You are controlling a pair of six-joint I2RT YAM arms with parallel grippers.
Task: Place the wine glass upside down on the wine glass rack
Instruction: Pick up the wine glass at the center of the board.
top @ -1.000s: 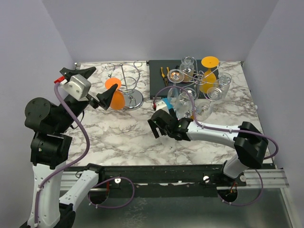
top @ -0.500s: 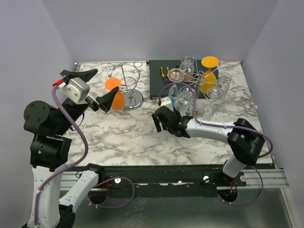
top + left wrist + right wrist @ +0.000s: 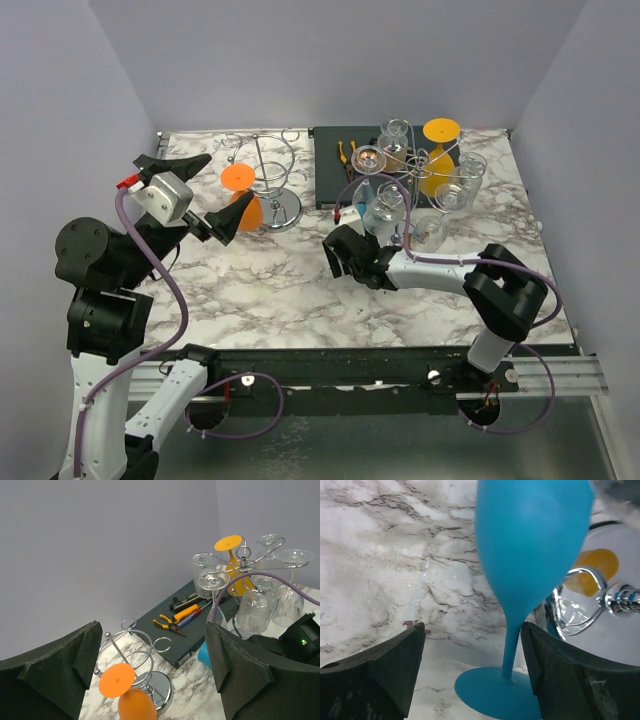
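Your right gripper (image 3: 472, 630) sits low over the marble table (image 3: 385, 555), its fingers spread wide and gripping nothing. The blue wine glass (image 3: 530, 540) lies on its side just ahead of it, with the stem nearer the right-hand finger (image 3: 570, 680) and close beside the chrome foot of the wine glass rack (image 3: 590, 597). Your left gripper (image 3: 205, 192) is also wide open and empty, raised near the small rack (image 3: 135, 650) that carries an orange glass (image 3: 134, 706).
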